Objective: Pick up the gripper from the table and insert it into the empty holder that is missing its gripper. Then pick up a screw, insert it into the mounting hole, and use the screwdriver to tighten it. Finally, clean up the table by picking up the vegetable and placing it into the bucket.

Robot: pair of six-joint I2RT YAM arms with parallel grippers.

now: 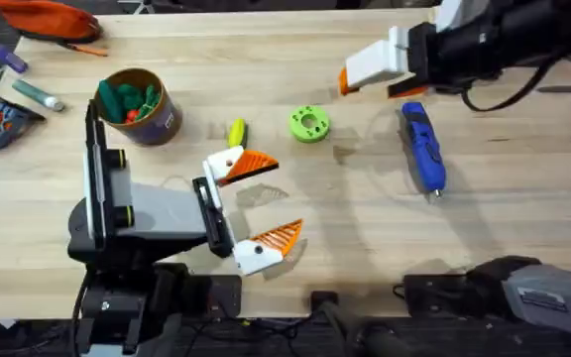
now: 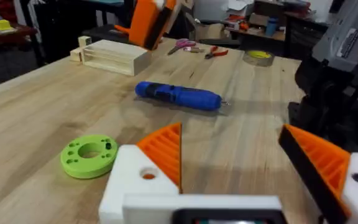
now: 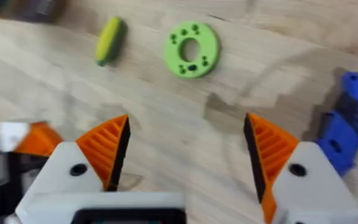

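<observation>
Left gripper (image 1: 287,195): fingers spread wide, holding nothing, raised over the table at about 6 o'clock of the green disc (image 1: 308,124).
Right gripper (image 3: 186,124): spread wide and empty, raised at about 1 o'clock of the disc.
Wedge and holder: each claw carries two orange fingers on white bases, so the insertion looks done. I cannot tell which base is the holder.
Screw: too small to tell whether one is seated or tightened.
Screwdriver (image 1: 422,149): lies flat on the table at 3 to 4 o'clock of the disc, well clear of both claws.
Vegetable (image 1: 236,132): lies on the table at 9 o'clock of the disc.
Bucket (image 1: 157,124): at 10 o'clock of the vegetable, already holding green and orange toys.
Left to do: probably the screw work, and certainly the clean-up.
</observation>
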